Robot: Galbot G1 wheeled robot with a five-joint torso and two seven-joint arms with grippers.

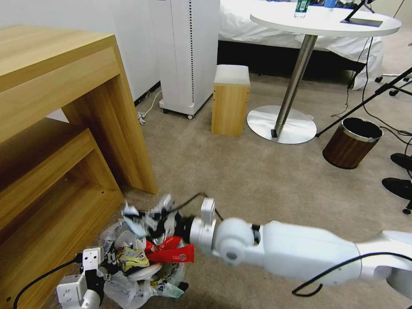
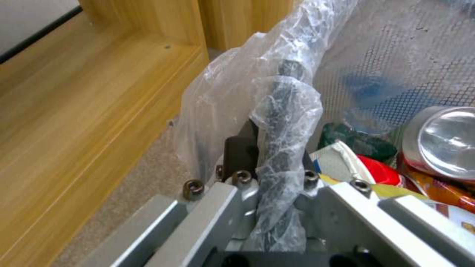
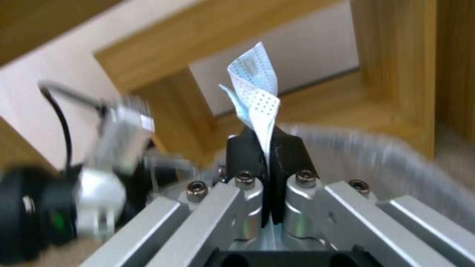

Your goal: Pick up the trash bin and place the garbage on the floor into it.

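trash bin (image 1: 141, 274) beside wooden desk (image 1: 64, 128), nearly full | left tool (image 2: 269, 174) clamped on its rim | right tool (image 3: 265, 155) pinching light, floppy paper scrap (image 3: 255, 89) above bin | thin liner likely tears; rim grip safest

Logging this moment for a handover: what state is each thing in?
Trash bin: nearly full, rim clamped by left end effector.
Left end effector: shut on the bagged rim.
Right end effector: shut on a dotted white-blue paper scrap, over the bin.
Red wrapper: on top of the pile.
Brown bin: upright on the carpet.
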